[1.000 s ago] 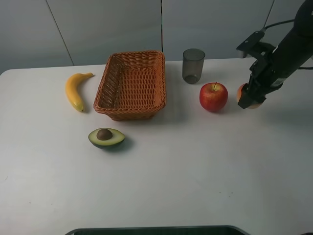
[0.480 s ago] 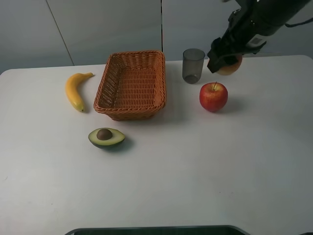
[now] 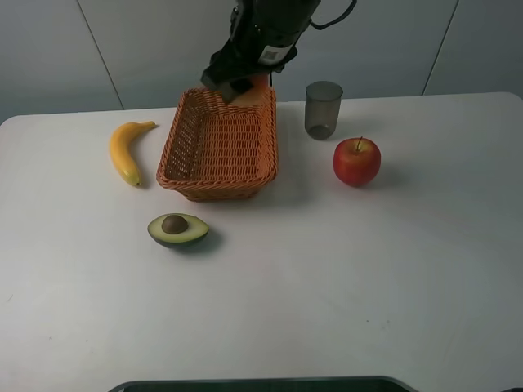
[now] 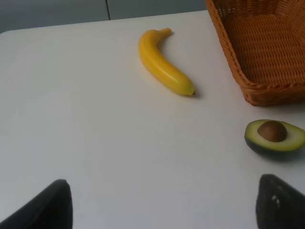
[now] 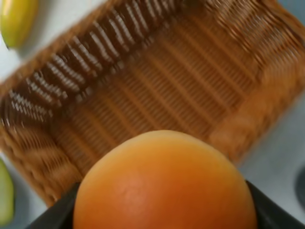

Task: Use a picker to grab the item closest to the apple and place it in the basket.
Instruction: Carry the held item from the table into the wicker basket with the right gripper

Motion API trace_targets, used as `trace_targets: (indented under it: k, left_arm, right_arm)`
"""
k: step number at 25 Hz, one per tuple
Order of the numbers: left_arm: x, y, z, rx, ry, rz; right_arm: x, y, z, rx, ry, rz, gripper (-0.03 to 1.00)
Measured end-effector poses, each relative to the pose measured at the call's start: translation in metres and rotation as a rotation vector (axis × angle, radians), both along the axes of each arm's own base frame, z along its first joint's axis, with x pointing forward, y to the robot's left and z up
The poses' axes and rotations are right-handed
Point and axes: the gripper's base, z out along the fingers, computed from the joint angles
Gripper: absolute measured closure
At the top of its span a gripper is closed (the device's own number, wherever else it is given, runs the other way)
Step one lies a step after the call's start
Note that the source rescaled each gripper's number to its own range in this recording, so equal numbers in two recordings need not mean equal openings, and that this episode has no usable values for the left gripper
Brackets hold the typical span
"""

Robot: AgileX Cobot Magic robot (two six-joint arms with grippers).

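Observation:
The red apple (image 3: 356,160) stands on the white table at the right. My right gripper (image 3: 239,80) hangs over the back rim of the wicker basket (image 3: 219,144), shut on an orange round fruit (image 3: 258,83). In the right wrist view that fruit (image 5: 164,183) fills the lower half, with the basket's woven floor (image 5: 157,90) below it. My left gripper (image 4: 167,210) is open over bare table, its dark fingertips (image 4: 52,205) wide apart, and it does not show in the exterior view.
A grey cup (image 3: 324,109) stands behind the apple, right of the basket. A banana (image 3: 124,151) lies left of the basket and a halved avocado (image 3: 177,229) in front of it. The left wrist view shows the banana (image 4: 164,71), the avocado (image 4: 275,136) and a basket corner (image 4: 267,52).
My right gripper lifted the orange fruit from the table right of the apple, carried it leftward past the cup, and now holds it over the basket's back edge.

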Motion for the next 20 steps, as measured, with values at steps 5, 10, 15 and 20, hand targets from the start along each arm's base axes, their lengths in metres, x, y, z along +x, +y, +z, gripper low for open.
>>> trace_targets:
  k: [5, 10, 15, 20]
  left_arm:
    - [0.0, 0.0, 0.0, 0.0, 0.0, 0.0]
    - [0.0, 0.0, 0.0, 0.0, 0.0, 0.0]
    - [0.0, 0.0, 0.0, 0.0, 0.0, 0.0]
    - [0.0, 0.0, 0.0, 0.0, 0.0, 0.0]
  right_arm:
    - [0.01, 0.024, -0.039, 0.01, -0.002, 0.014, 0.97]
    - [0.015, 0.029, -0.077, -0.032, 0.044, 0.014, 0.97]
    - [0.02, 0.033, -0.095, -0.036, 0.032, 0.019, 0.97]
    - [0.022, 0.035, -0.093, -0.011, 0.005, 0.011, 0.97]
